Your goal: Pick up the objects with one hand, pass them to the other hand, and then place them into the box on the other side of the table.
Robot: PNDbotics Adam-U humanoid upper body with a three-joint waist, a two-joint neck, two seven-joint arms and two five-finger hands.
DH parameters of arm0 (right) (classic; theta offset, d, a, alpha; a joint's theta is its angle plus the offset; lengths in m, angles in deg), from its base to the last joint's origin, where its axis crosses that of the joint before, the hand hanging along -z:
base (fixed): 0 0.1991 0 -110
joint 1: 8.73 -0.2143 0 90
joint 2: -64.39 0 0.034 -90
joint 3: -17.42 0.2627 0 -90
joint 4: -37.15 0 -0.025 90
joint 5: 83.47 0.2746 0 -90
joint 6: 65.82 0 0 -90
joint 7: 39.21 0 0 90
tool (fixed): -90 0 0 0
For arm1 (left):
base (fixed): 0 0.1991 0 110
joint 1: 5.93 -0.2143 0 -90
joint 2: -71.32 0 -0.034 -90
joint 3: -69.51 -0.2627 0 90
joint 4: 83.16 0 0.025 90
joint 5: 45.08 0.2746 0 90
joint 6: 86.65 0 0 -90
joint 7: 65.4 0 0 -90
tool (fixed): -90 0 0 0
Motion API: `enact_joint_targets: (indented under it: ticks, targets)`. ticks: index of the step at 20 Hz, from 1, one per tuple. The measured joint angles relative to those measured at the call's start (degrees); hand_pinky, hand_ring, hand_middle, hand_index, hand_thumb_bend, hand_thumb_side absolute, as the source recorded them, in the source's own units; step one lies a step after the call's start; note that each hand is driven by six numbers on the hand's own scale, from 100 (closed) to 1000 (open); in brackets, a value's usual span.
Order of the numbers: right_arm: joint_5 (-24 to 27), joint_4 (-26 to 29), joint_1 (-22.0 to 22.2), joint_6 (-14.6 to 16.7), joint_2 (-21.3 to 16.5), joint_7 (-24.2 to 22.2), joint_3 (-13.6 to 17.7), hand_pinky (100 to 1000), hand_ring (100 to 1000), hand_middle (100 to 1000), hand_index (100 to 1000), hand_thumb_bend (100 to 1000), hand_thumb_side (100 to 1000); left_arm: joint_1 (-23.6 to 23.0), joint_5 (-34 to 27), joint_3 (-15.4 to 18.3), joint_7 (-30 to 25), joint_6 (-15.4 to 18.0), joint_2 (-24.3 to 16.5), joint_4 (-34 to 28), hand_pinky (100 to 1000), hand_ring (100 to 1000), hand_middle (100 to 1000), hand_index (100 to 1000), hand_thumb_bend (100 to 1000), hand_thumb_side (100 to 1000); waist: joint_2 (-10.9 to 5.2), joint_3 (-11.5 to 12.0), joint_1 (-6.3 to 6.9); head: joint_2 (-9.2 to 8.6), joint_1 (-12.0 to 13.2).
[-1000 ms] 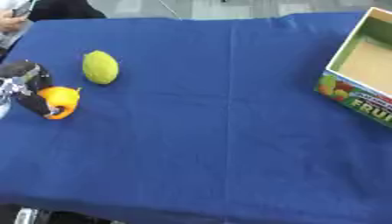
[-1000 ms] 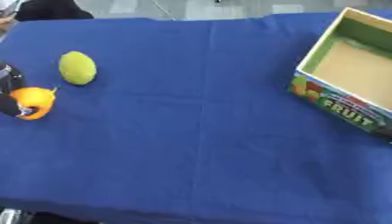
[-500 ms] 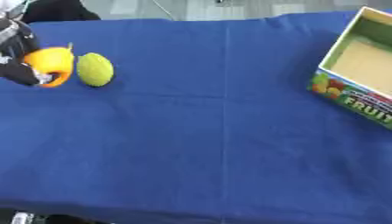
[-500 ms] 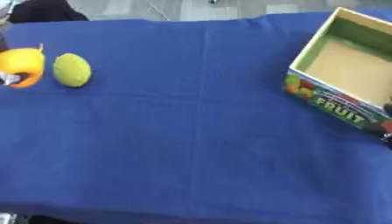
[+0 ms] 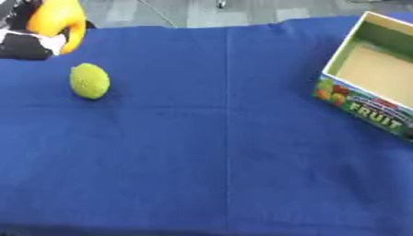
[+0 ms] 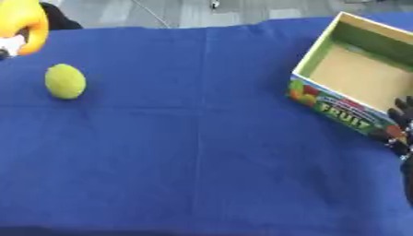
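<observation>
- At the upper left of the frame, the left robot hand [image 5: 28, 41] shows only as dark and pale parts, and the orange fruit [image 5: 56, 18] sits against it, raised above the cloth.
- Whether its fingers curl round the orange fruit cannot be told; too little of the hand shows.
- The orange fruit is cut by the top edge of both views, with a curved strip of orange hanging down its right side.
- A yellow-green lemon [image 5: 90, 81] lies on the counter [image 5: 209, 152] at the left, below the orange fruit and apart from it.
- The counter is covered by a blue cloth that fills most of the frame, with a faint fold line running down its middle.
- The open box [image 6: 355, 78] stands at the right edge of the frame, set askew, with green inner walls and a tan floor.
- Its near wall carries fruit pictures and the word FRUIT.
- The right robot hand [image 6: 401, 133] shows only in the right eye view, at the right edge just beside the near corner of the box; only dark fingertips are seen, so its state cannot be told.
</observation>
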Motion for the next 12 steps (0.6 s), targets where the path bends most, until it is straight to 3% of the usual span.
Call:
enact_joint_targets:
  ticks: [7,12]
  targets:
    - [0.7,0.0,0.9,3.0,-1.9,-0.7,0.1,705,988,965,977,100,693,-1.0,-5.8,-0.2,10.2,1.2,7.6,0.4,346,356,334,358,100,100,0.00,0.1,-0.17,-0.65,-0.6]
    - [1.5,0.0,1.6,6.5,-4.3,-1.7,0.2,707,988,963,976,100,661,-1.3,-7.9,-1.5,13.7,3.0,10.6,1.4,345,353,331,355,100,100,0.00,0.0,-0.80,-0.95,-1.6]
